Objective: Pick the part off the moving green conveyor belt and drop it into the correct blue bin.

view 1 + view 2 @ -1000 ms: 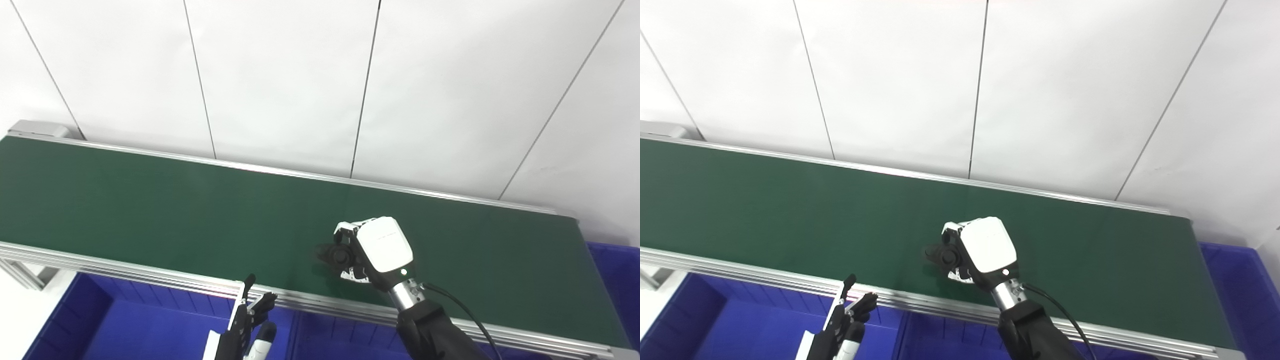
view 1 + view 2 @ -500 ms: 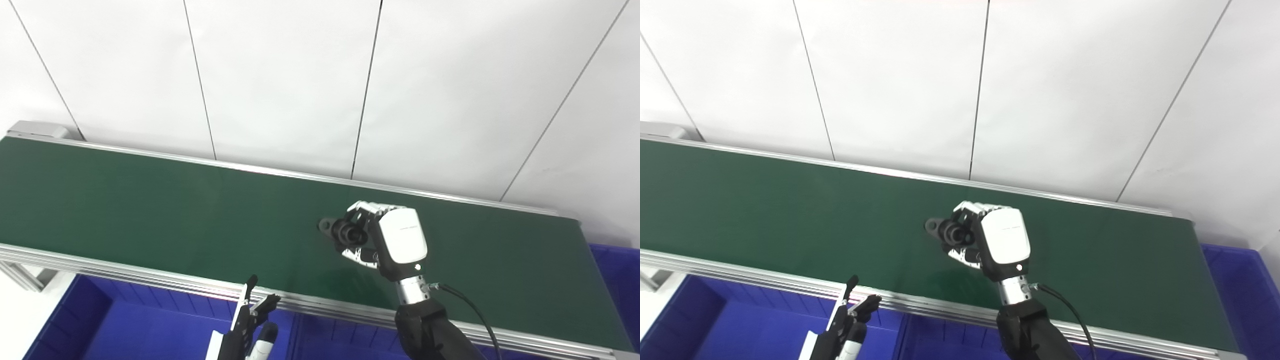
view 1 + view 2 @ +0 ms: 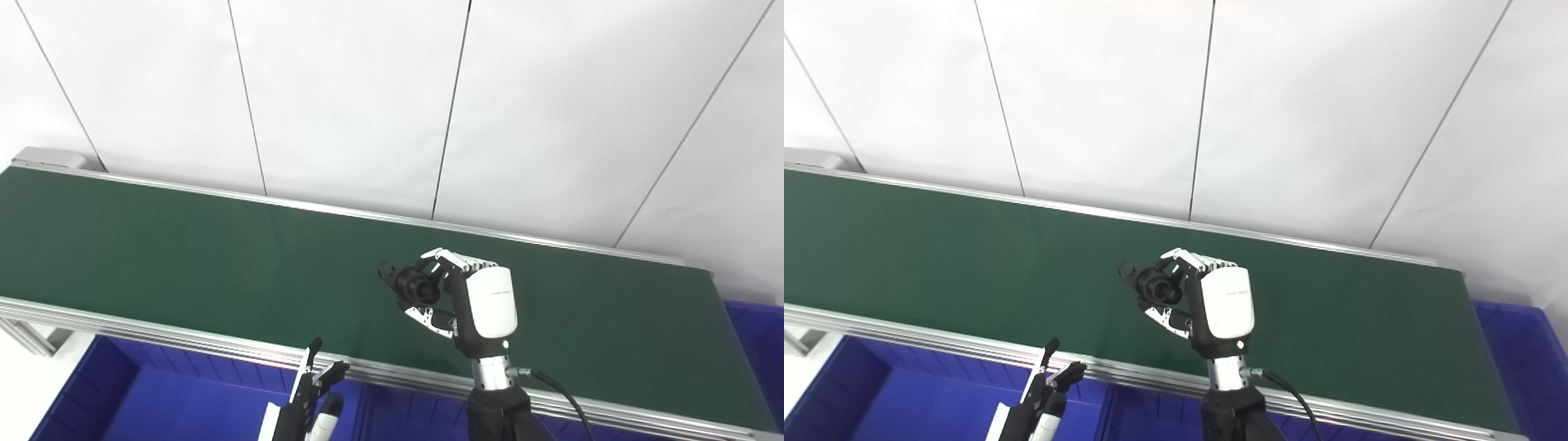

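Left eye view shows the right hand (image 3: pixel 474 300) raised over the green conveyor belt (image 3: pixel 184 257), its fingers (image 3: pixel 456 260) and thumb curled around a small black part (image 3: pixel 409 283) held clear of the belt surface. The left hand (image 3: pixel 312 398) sits low at the bottom edge, above the blue bin (image 3: pixel 153 398) in front of the belt, fingers apart and holding nothing. Another blue bin (image 3: pixel 756 331) lies at the belt's right end.
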